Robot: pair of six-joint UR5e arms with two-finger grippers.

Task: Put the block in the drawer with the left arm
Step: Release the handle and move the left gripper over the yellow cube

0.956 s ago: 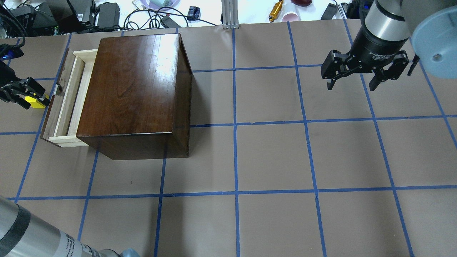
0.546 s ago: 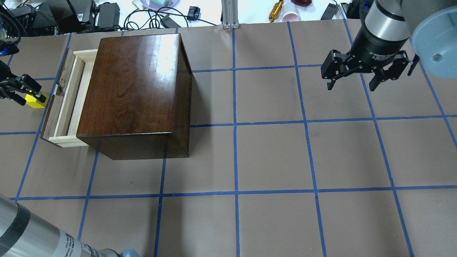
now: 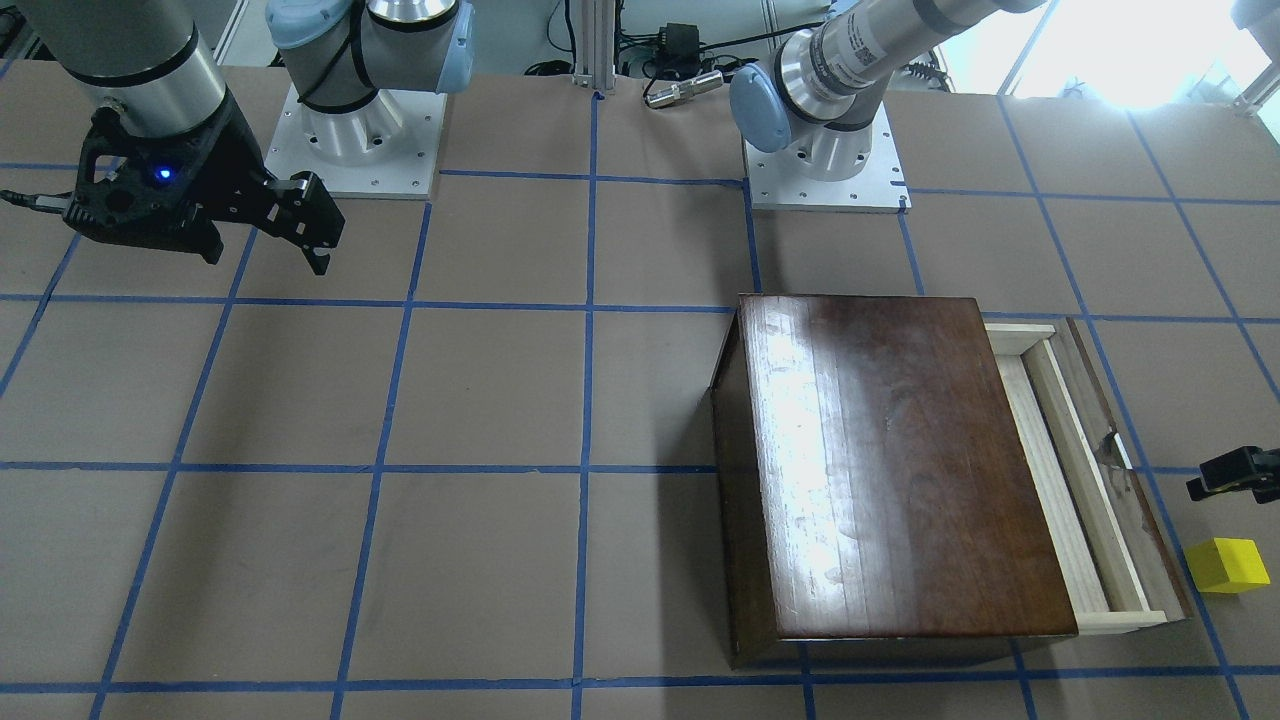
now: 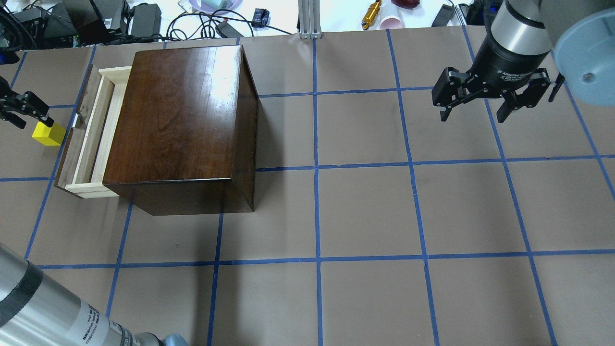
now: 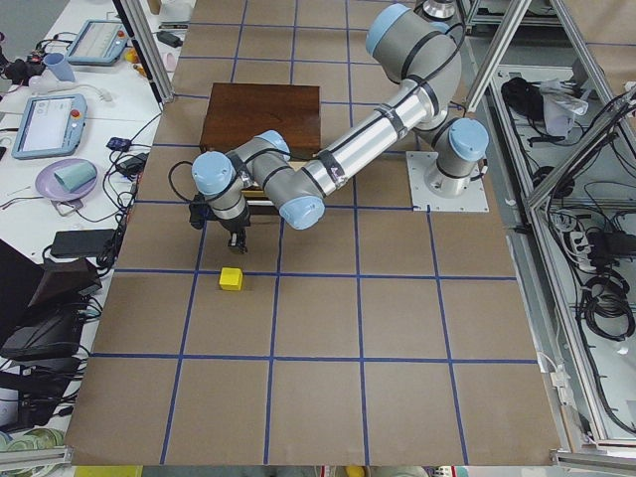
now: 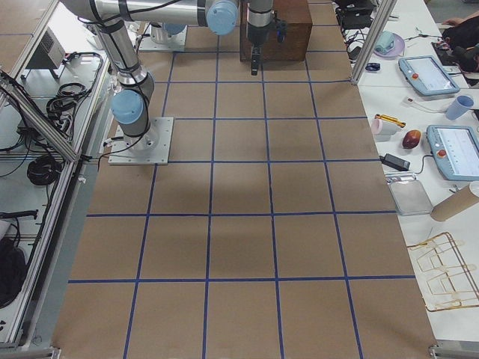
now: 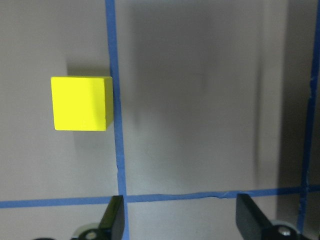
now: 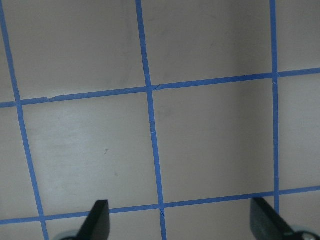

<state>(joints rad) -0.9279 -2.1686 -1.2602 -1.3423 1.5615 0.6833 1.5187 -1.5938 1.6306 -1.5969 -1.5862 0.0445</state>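
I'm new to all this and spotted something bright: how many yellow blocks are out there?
1. The yellow block sits on the table, just outside the dark front of the open drawer. Any inside the wooden box would be hidden.

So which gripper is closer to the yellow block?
Left. The left gripper hovers open just beside the block; the right gripper hangs far across the table, past the wooden box.

silver arms (image 3: 860,40) with light-blue joint caps (image 3: 757,100) and pale base plates (image 3: 872,188).

Brown table (image 4: 365,211), blue tape grid (image 4: 315,168); black power brick (image 4: 145,19) at far edge; gold cylinder (image 4: 372,13), perhaps flashlight, beside pink cup (image 4: 391,21).
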